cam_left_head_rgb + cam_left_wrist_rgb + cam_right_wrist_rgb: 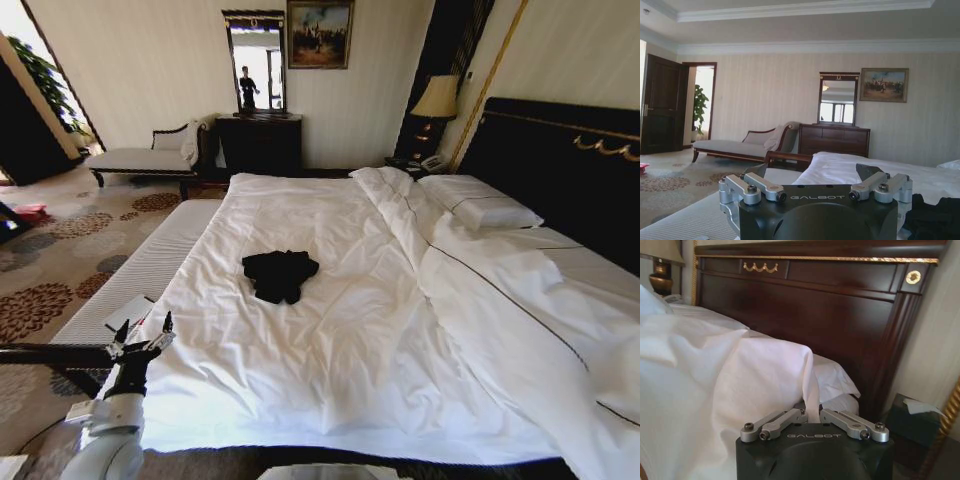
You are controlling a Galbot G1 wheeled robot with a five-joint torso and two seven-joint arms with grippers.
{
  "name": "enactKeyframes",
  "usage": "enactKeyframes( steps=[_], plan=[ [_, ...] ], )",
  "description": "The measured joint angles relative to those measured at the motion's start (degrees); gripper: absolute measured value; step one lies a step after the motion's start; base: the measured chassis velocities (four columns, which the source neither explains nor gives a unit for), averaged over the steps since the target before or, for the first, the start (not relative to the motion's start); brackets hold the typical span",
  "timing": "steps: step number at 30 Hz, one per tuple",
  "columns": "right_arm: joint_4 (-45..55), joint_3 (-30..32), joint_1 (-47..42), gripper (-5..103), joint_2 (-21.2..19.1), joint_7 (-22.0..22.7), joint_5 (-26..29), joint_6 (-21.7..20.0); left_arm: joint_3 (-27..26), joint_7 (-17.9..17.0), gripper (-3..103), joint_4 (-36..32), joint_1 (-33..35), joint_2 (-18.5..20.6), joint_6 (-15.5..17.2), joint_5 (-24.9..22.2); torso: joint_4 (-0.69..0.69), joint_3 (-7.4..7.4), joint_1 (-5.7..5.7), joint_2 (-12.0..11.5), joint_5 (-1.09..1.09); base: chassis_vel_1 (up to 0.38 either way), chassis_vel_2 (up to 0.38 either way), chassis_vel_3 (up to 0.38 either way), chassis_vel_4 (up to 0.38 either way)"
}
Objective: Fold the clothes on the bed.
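The clothes (280, 275) are one small black crumpled garment lying in the middle of the bed (330, 350), on its white duvet. My left gripper (146, 332) hovers open and holding nothing off the bed's near left corner, well short of the garment. In the left wrist view that gripper (815, 185) has its linkages spread wide, and the clothes (935, 215) show as a dark heap ahead of it. My right gripper (813, 412) is at the bed's near right corner near the dark headboard (840, 305). Its linkages are drawn together, and a hanging fold of duvet (765, 375) is right in front.
A striped bench (150, 265) runs along the bed's left side, with a flat white item (128, 310) on it. Pillows (480, 205) lie by the headboard. A chaise (150, 158), a dresser with a mirror (260, 140), a lamp (437, 98) and patterned carpet lie beyond.
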Motion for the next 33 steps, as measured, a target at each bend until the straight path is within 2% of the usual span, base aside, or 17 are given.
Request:
enactKeyframes(
  steps=[6,18,24,33],
  plan=[
    [-3.5,0.1,0.0,0,3.1,-0.5,-1.6,1.3,-0.3,0.1,100,-0.3,1.1,-0.6,-0.3,0.2,0.00,0.00,0.00,0.0,0.01,0.000,0.000,0.000,0.000],
    [-9.4,-0.4,0.0,0,6.1,-1.0,-6.8,4.6,-0.2,0.1,100,0.0,1.5,-1.1,-0.8,0.6,0.04,0.01,0.01,0.0,0.00,0.000,0.000,0.000,0.000],
    [-11.1,-2.2,0.0,0,8.8,-0.7,-8.8,5.7,-0.2,0.1,100,0.3,1.3,-1.1,-0.9,0.6,-0.04,0.00,0.01,0.0,-0.02,0.000,0.000,0.000,0.000],
    [-17.2,-4.9,2.9,0,7.8,1.4,-9.3,5.9,0.0,0.1,100,0.5,1.3,-1.0,-1.0,0.6,0.02,0.00,0.01,0.0,0.00,0.000,0.000,0.000,0.000]
  ],
)
